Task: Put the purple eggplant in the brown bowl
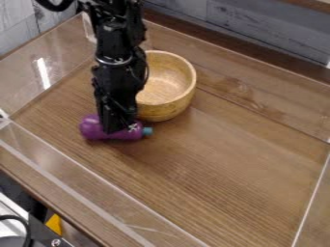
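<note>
arm: upright, reaching straight down | hand [119,127]: pointing down, fingers closed together

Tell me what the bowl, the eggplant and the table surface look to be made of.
Brown bowl: apparently wood, matte, with thick walls and faint grain. Purple eggplant: probably plastic or rubber, a glossy uniform purple with a teal stem tip. Table: wood or wood-look laminate, with streaked grain and a slight sheen.
</note>
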Controlling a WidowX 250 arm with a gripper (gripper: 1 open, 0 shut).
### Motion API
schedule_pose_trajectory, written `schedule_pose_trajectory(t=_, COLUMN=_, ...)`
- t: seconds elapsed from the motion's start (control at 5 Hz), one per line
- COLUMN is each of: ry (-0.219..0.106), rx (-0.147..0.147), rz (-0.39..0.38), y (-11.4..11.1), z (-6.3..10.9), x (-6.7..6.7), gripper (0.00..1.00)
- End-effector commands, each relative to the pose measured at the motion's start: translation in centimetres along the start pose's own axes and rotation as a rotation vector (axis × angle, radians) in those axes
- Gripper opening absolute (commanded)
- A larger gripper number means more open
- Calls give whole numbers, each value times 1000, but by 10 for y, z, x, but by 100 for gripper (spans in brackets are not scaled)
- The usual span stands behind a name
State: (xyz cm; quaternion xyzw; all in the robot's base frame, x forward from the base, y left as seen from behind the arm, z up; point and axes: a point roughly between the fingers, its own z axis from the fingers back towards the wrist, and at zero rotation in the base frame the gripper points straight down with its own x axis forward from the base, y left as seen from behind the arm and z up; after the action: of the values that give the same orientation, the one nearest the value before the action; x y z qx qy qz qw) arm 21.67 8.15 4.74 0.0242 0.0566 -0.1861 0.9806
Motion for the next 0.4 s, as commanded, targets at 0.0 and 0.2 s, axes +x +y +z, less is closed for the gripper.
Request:
schedule_pose_trajectory(t=0.0, ry=-56, rx=19, rz=4, y=9, z=18, x=-8, gripper=0)
schedule_pose_trajectory(t=0.2, ry=-82, rx=21, rz=-25, y=17, z=22, x=-10, gripper=0)
